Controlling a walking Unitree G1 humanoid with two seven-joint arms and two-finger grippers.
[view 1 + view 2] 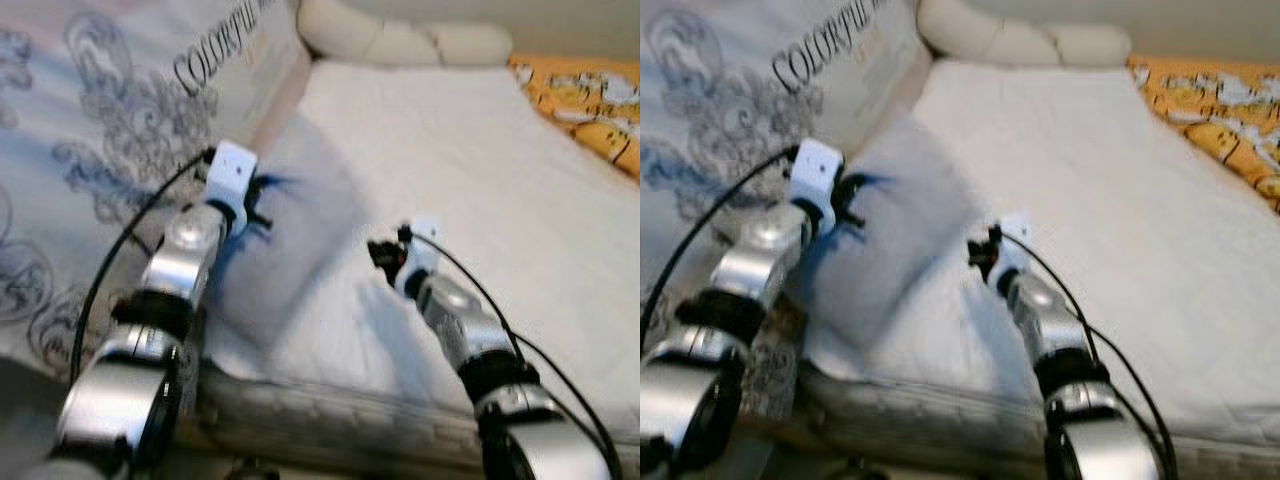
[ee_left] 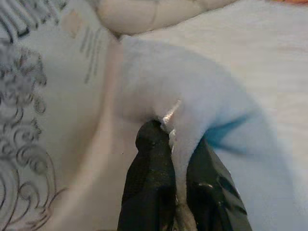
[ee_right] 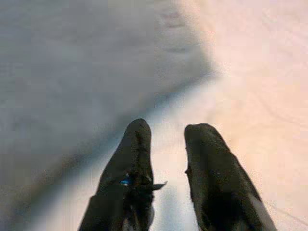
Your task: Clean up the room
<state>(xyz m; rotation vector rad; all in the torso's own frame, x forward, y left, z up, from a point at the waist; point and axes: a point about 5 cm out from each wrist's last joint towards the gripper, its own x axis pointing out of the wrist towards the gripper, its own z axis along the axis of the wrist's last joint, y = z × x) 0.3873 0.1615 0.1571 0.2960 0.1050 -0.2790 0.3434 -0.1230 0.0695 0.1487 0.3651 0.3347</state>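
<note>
Left hand [image 2: 175, 144] pinches grey pillow [image 2: 202, 91]; right hand [image 3: 166, 132] slightly parted; quilt [image 1: 120, 110] reads "COLOURFUL".

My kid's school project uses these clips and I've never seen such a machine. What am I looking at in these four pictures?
It is a humanoid robot with two silver arms, each ending in a gripper with two black fingers. The two wide pictures come from cameras on its head, looking down at a bed. The two close-ups come from cameras on its wrists, looking along the fingers. On the bed lie a light grey pillow, a cream pillow at the far end, a patterned grey cover on the left and an orange blanket on the right. The left gripper pinches the grey pillow. The right gripper is open over the sheet, holding nothing.
</note>
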